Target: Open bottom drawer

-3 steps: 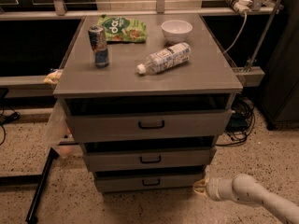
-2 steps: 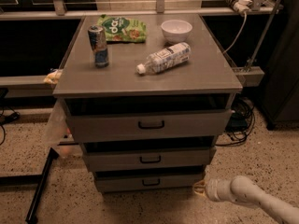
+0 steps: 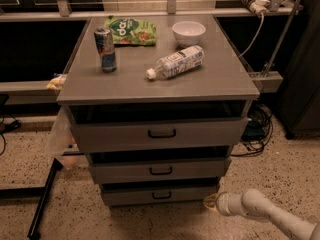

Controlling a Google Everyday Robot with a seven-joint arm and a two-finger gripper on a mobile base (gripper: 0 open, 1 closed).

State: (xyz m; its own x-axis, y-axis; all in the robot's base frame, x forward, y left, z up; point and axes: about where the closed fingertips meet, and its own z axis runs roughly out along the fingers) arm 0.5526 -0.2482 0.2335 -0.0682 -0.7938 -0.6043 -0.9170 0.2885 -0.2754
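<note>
Camera view: white jointed robot arm reaches in low from the right of the grey three-drawer cabinet. Its yellowish gripper is just right of the narrow grey bottom drawer, the cabinet's lowest; it holds nothing, but whether it is opening or closing cannot be told. On the cabinet top: blue drink can, green snack bag, white bowl, clear plastic bottle on its side; speckled floor beneath

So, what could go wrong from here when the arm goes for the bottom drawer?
1. The gripper is low by the right corner of the bottom drawer, well off its handle; moving across, it might knock the drawer front or the floor.
2. The middle drawer has a like handle just above, so the wrong one could be hooked.
3. The bottle lies on its side on the cabinet top; a jolt might roll it off.
</note>
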